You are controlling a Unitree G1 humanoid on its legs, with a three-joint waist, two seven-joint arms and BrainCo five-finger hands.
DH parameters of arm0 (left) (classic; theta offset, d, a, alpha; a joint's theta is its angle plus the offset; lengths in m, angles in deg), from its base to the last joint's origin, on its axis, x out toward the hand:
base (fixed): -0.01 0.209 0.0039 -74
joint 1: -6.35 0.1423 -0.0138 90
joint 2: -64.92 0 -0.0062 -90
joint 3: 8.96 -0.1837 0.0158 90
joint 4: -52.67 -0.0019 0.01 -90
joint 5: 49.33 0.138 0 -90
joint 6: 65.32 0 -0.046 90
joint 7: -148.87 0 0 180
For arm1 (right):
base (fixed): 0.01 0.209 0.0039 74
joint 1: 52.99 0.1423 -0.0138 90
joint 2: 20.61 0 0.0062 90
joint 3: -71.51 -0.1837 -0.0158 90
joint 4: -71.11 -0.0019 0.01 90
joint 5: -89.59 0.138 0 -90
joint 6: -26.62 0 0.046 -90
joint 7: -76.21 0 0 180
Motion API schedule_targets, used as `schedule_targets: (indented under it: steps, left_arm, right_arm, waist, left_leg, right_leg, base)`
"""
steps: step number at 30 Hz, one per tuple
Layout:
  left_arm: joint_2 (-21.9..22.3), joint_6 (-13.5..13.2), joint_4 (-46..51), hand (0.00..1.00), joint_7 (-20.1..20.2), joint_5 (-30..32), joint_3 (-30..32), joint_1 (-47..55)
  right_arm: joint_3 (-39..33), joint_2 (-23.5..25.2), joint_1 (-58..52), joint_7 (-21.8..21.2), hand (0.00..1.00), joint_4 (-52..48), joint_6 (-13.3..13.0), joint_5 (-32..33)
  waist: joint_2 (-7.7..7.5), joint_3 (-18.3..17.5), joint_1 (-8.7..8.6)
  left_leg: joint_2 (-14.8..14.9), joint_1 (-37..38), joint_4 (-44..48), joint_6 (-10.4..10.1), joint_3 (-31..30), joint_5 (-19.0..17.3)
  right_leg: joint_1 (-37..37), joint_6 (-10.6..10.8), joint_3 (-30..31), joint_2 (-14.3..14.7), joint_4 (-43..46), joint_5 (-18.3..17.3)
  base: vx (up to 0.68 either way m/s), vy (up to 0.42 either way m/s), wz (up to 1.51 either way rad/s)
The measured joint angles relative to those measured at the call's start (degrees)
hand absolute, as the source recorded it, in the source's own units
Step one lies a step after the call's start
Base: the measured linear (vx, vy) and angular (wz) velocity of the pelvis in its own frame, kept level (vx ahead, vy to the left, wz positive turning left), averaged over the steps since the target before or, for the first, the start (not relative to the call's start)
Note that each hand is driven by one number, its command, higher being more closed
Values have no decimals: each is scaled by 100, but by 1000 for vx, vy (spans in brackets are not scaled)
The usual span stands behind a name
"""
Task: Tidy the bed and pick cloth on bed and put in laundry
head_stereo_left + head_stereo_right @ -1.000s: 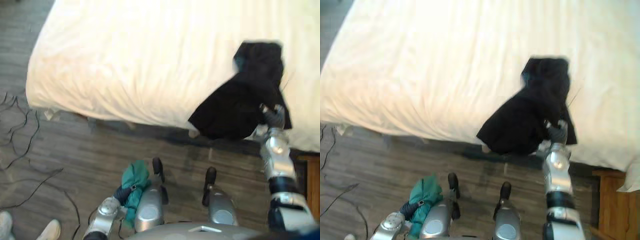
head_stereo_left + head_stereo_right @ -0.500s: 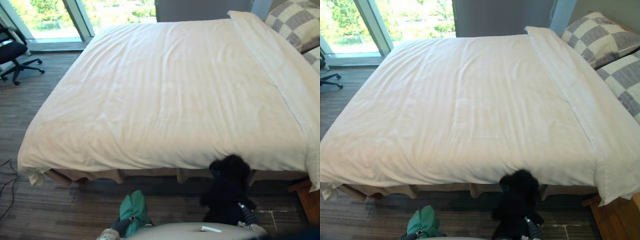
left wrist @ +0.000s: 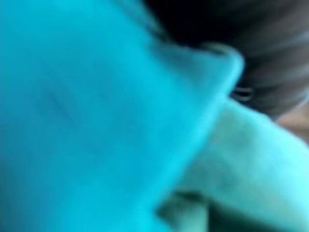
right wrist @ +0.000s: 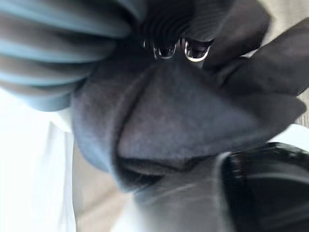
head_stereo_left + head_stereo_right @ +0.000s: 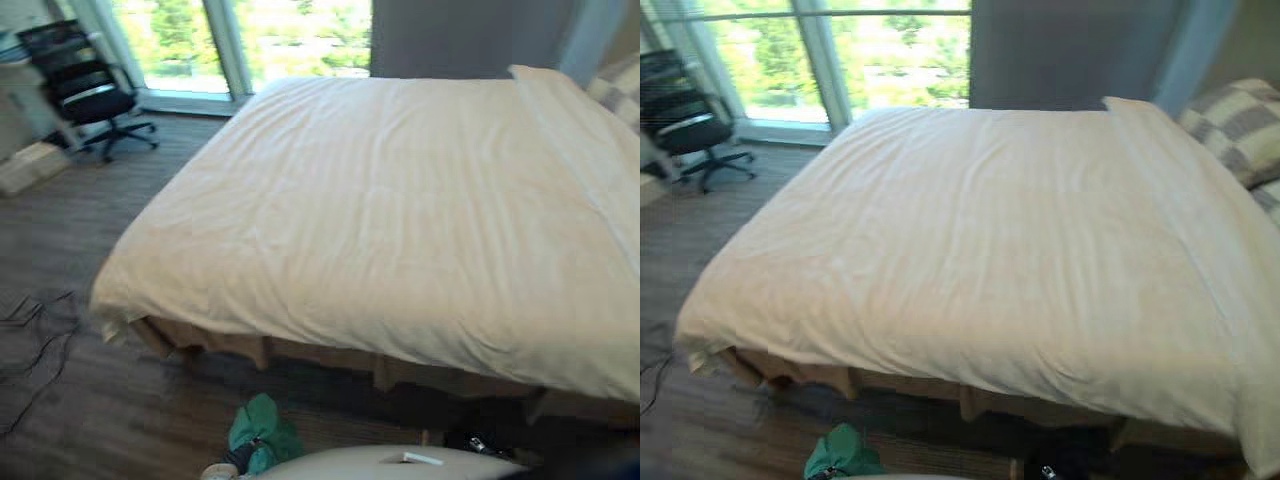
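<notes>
The bed (image 5: 400, 220) carries a smooth white duvet with no clothes lying on it. A green cloth (image 5: 258, 435) hangs off the floor at my left hand (image 5: 238, 458), low in front of the bed; in the left wrist view the green cloth (image 3: 87, 106) covers the hand. A black cloth (image 5: 1055, 465) hangs by the bed's near edge, bunched in my right hand. In the right wrist view my right hand's fingers (image 4: 53, 53) curl round the black cloth (image 4: 183, 111).
Checked pillows (image 5: 1240, 120) lie at the bed's head on the right. An office chair (image 5: 85, 85) stands by the window at the far left, with a box (image 5: 30, 165) beside it. Loose cables (image 5: 35, 320) lie on the wooden floor left of the bed.
The black cloth has come off the duvet and now hangs low at my right hand. The camera has lifted and turned, so the whole bed and the window show.
</notes>
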Motion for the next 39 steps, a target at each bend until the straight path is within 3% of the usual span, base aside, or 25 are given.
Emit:
schedule_targets:
  steps: [1,3,4,6,7,10,11,12,14,15,16,17,18,19,20,21,23,25,28,31,32,33,35,37,39]
  left_arm:
    - [-7,-4,-15,100,-33,-27,0,-3]
    - [69,-22,-8,100,-199,-265,115,16]
    - [112,-34,15,100,-226,-305,200,-19]
    - [103,-83,34,100,-325,-372,449,37]
    - [68,-137,34,100,-404,-497,537,17]
    - [108,-288,40,100,-438,-764,541,30]
    - [127,-347,106,100,-483,-953,525,-25]
    - [161,-422,248,100,-530,-1104,489,-51]
    - [162,-502,395,100,-539,-1532,556,-122]
    - [164,-503,440,100,-538,-1616,549,-139]
    - [262,-516,509,100,-508,-1786,534,-200]
    - [449,-520,535,100,-432,-1838,575,-307]
    - [601,-524,517,100,-399,-1896,689,-305]
    - [655,-529,494,100,-379,-2011,768,-322]
    - [623,-523,351,100,-349,-2066,772,-431]
    - [617,-540,319,100,-228,-2066,725,-440]
    - [623,-570,303,100,-93,-2048,725,-436]
    - [598,-582,222,100,62,-2038,720,-399]
    - [456,-692,198,100,304,-1942,619,-433]
    - [335,-792,178,100,441,-1912,353,-449]
    - [275,-801,150,100,485,-1908,245,-481]
    - [244,-795,121,100,491,-1907,212,-502]
    - [221,-778,-92,100,496,-1808,204,-610]
    - [209,-763,-113,100,498,-1707,200,-622]
    - [201,-742,-114,100,497,-1702,220,-623]
  right_arm:
    - [1,-4,6,-11,100,44,0,-30]
    - [27,-22,-26,-14,100,42,-77,-232]
    - [55,-24,-27,-14,100,34,-87,-271]
    - [400,42,24,-19,100,9,-158,-329]
    - [602,88,197,-79,100,2,-213,-487]
    - [827,113,370,-322,100,-4,-245,-549]
    - [785,93,461,-389,100,34,-220,-535]
    - [758,76,495,-429,100,44,-138,-473]
    - [688,139,598,-397,100,262,56,-119]
    - [661,136,591,-390,100,315,102,12]
    - [608,40,580,-335,100,281,145,360]
    - [488,-190,588,-243,100,254,183,682]
    - [428,-250,721,-159,100,287,212,848]
    - [428,-242,802,-117,100,288,211,901]
    - [333,-219,913,-67,100,299,169,1025]
    - [144,-199,917,-56,100,364,183,1033]
    - [12,-198,920,-54,100,371,182,1034]
    - [-102,-81,878,-53,100,384,195,1040]
    - [-249,111,816,-90,100,381,169,1097]
    - [-283,102,768,-99,100,353,98,1097]
    - [-285,113,743,-135,100,343,70,1099]
    - [-282,111,740,-158,100,342,58,1103]
    - [-282,71,723,-192,100,287,41,1312]
    - [-282,82,659,-191,100,298,54,1500]
    - [-284,111,596,-215,100,303,80,1576]
  waist:
    - [-42,5,-15]
    - [42,55,9]
    - [169,58,17]
    - [-11,67,56]
    - [-168,120,294]
    - [-106,128,453]
    - [-108,119,422]
    - [-70,145,400]
    - [-211,205,341]
    - [-240,236,286]
    - [-26,296,214]
    - [290,434,137]
    - [411,448,213]
    - [379,474,263]
    - [364,538,176]
    - [236,437,170]
    - [329,491,176]
    - [326,531,217]
    - [223,626,217]
    - [205,690,202]
    - [204,733,199]
    - [194,738,198]
    - [271,776,153]
    - [272,779,155]
    - [194,766,172]
  left_leg:
    - [-34,-35,1,40,-191,24]
    - [5,-150,5,218,-989,146]
    - [47,-148,9,240,-1190,163]
    - [-12,-288,8,238,-1711,201]
    - [-172,-357,9,249,-1798,216]
    - [-324,-530,29,198,-2141,444]
    - [-408,-631,15,307,-2116,571]
    - [-497,-712,7,662,-1799,578]
    - [-443,-733,91,1913,-64,-189]
    - [-425,-724,204,2112,327,-307]
    - [-262,-743,437,2135,767,-184]
    - [-74,-713,498,1656,685,264]
    - [-111,-687,412,1392,469,355]
    - [-193,-723,430,1402,479,357]
    - [-270,-813,554,1288,616,163]
    - [-258,-826,615,1008,986,2]
    - [-281,-791,519,856,1188,219]
    - [-483,-520,20,909,975,373]
    - [-581,-318,40,990,694,257]
    - [-550,-53,46,1098,279,164]
    - [-531,4,47,1135,142,135]
    - [-513,21,47,1143,54,128]
    - [-343,132,48,1095,-246,89]
    - [-302,275,48,1007,-401,33]
    - [-401,375,48,899,-482,-39]
  right_leg:
    - [2,-89,113,18,121,49]
    - [-140,-716,885,321,992,383]
    - [-218,-688,1117,456,1081,339]
    - [-46,-541,1431,821,352,138]
    - [203,-505,1225,716,44,65]
    - [331,-438,544,630,-3,59]
    - [405,-402,261,611,-2,90]
    - [497,-320,-75,599,-12,147]
    - [867,-225,-759,465,-57,360]
    - [969,-217,-944,444,18,430]
    - [955,-276,-1170,422,758,485]
    - [835,-140,-1155,472,1193,39]
    - [759,-112,-1156,569,457,-375]
    - [663,-139,-1153,574,-219,-282]
    - [812,-61,-1335,596,-714,151]
    - [864,-38,-1757,407,-749,193]
    - [970,37,-2005,344,-650,166]
    - [1072,223,-2145,272,-513,283]
    - [1092,175,-2137,87,138,438]
    - [753,-229,-1920,-206,1610,931]
    - [515,-301,-1644,-249,2073,696]
    - [388,-256,-1474,-187,2150,538]
    - [47,-18,-690,351,1596,83]
    - [48,10,-221,668,722,58]
    - [35,-99,53,733,89,420]
  base:
    - [148,-5,182]
    - [132,-18,199]
    - [146,-98,181]
    - [113,-154,135]
    - [84,-139,71]
    - [61,-130,88]
    - [83,-112,185]
    - [75,-19,188]
    - [147,-7,235]
    - [184,-13,295]
    - [131,-1,302]
    - [127,-2,288]
    - [86,13,182]
    - [94,18,157]
    - [141,7,164]
    - [144,-13,163]
    - [123,11,93]
    - [114,35,61]
    - [178,9,50]
    - [241,20,72]
    - [261,11,72]
    - [236,3,74]
    - [195,-5,67]
    - [112,-49,56]
    - [66,-109,30]
